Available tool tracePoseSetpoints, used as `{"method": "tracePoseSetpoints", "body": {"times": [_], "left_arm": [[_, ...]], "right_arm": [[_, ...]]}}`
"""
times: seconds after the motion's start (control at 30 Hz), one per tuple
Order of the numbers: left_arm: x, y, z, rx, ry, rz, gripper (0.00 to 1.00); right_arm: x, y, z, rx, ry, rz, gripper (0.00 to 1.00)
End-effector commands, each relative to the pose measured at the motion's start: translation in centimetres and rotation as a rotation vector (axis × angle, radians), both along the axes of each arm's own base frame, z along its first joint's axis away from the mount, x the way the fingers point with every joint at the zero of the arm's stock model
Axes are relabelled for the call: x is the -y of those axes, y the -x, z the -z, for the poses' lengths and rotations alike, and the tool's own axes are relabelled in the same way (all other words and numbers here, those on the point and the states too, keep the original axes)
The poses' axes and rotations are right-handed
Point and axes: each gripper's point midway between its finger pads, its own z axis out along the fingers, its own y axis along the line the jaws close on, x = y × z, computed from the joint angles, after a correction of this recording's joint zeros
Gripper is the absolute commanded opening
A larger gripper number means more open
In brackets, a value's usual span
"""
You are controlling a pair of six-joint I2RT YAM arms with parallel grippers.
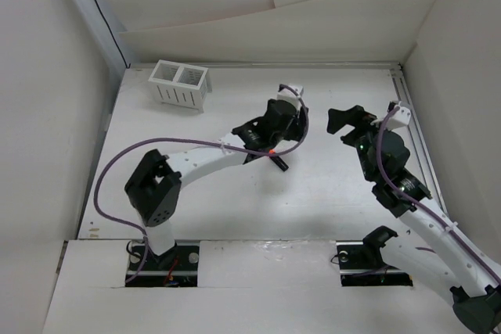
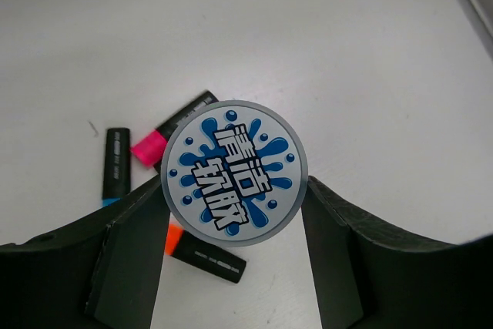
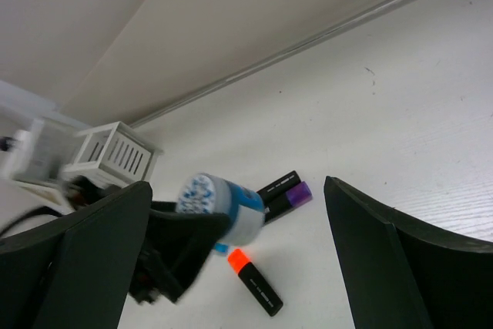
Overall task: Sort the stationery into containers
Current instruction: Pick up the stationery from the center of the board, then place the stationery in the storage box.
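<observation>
My left gripper [image 1: 279, 124] [image 2: 233, 194] is shut on a grey-blue round cylinder [image 2: 235, 173] with a blue splash label, holding it above the table; the cylinder also shows in the right wrist view [image 3: 223, 204]. Below it lie black marker pens: a blue-ended one [image 2: 115, 166], a pink-ended one [image 2: 173, 130] and an orange-ended one [image 2: 204, 252] [image 3: 254, 281]. A purple-ended pen [image 3: 289, 196] lies beside another black pen. The white two-compartment basket [image 1: 180, 84] [image 3: 115, 156] stands at the far left. My right gripper [image 1: 348, 121] is open and empty, to the right of the pens.
White walls enclose the table on the left, back and right. A metal rail [image 1: 411, 127] runs along the right edge. The left arm [image 1: 196, 163] stretches diagonally across the middle.
</observation>
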Motion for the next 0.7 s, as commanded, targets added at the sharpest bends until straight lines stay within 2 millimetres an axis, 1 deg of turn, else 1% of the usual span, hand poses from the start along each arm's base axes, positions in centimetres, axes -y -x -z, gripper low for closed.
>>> {"method": "tracePoseSetpoints", "body": {"times": [0.0, 0.03, 0.07, 0.1, 0.13, 0.17, 0.2, 0.23, 0.3, 0.33, 0.37, 0.4, 0.43, 0.47, 0.5, 0.53, 0.57, 0.6, 0.63, 0.67], "left_arm": [[-4.5, -3.0, -5.3, 0.086, 0.105, -0.186, 0.3], [-6.3, -4.1, -6.1, 0.096, 0.117, -0.239, 0.3], [-7.5, -4.7, -6.5, 0.091, 0.134, -0.284, 0.3], [-8.7, -5.2, -6.3, 0.081, 0.138, -0.315, 0.3], [-10.1, -5.8, -7.5, 0.096, 0.164, -0.355, 0.3], [-12.3, -7.0, -7.8, 0.104, 0.182, -0.409, 0.3], [-13.5, -7.7, -8.3, 0.114, 0.213, -0.453, 0.3], [-15.7, -9.0, -9.0, 0.128, 0.239, -0.503, 0.3], [-18.0, -10.3, -10.0, 0.136, 0.275, -0.547, 0.3], [-19.1, -11.0, -11.1, 0.151, 0.304, -0.578, 0.3], [-19.7, -12.0, -10.9, 0.143, 0.306, -0.58, 0.31], [-21.9, -13.2, -10.8, 0.138, 0.309, -0.629, 0.31], [-22.7, -14.0, -12.1, 0.157, 0.323, -0.647, 0.31], [-23.5, -14.7, -12.4, 0.168, 0.323, -0.673, 0.31], [-24.6, -15.7, -11.5, 0.16, 0.292, -0.704, 0.31], [-25.1, -16.2, -11.4, 0.156, 0.273, -0.712, 0.31], [-25.7, -16.9, -13.0, 0.186, 0.275, -0.734, 0.31], [-26.1, -17.9, -12.0, 0.171, 0.254, -0.755, 0.32], [-27.5, -18.7, -11.9, 0.173, 0.232, -0.786, 0.32], [-28.0, -19.3, -12.9, 0.182, 0.237, -0.798, 0.32]], "right_arm": [[-0.1, 0.0, -0.5, 0.018, -0.001, -0.009, 1.0], [-0.2, 0.0, -0.5, 0.018, -0.001, -0.018, 1.0], [-0.3, 0.0, -0.8, 0.027, -0.007, -0.018, 1.0], [-0.3, 0.0, -0.8, 0.027, -0.007, -0.018, 1.0], [-0.5, 0.0, -0.8, 0.027, -0.007, -0.031, 1.0], [-0.6, -0.2, -0.4, 0.018, -0.002, -0.031, 1.0], [-0.8, -0.2, -0.7, 0.026, -0.006, -0.04, 1.0], [-1.1, -0.4, -0.3, 0.015, -0.001, -0.049, 1.0], [-1.4, -0.5, 0.1, 0.004, 0.005, -0.061, 1.0], [-1.6, -0.8, 0.3, 0.0, 0.007, -0.061, 1.0], [-1.9, -0.7, 0.3, 0.0, 0.007, -0.084, 1.0], [-2.1, -1.0, 0.7, -0.013, 0.014, -0.084, 1.0], [-2.4, -1.1, 1.1, -0.023, 0.018, -0.098, 1.0], [-2.8, -1.0, 0.8, -0.014, 0.013, -0.116, 0.97], [-3.0, -1.2, 1.2, -0.024, 0.017, -0.126, 0.94], [-3.0, -1.2, 1.2, -0.023, 0.026, -0.126, 0.88], [-3.3, -1.3, 1.2, -0.022, 0.025, -0.135, 0.84], [-3.5, -1.2, 1.2, -0.022, 0.025, -0.146, 0.78], [-3.5, -1.2, 1.2, -0.022, 0.025, -0.146, 0.7], [-3.5, -1.3, 1.0, -0.014, 0.021, -0.146, 0.54]]}}
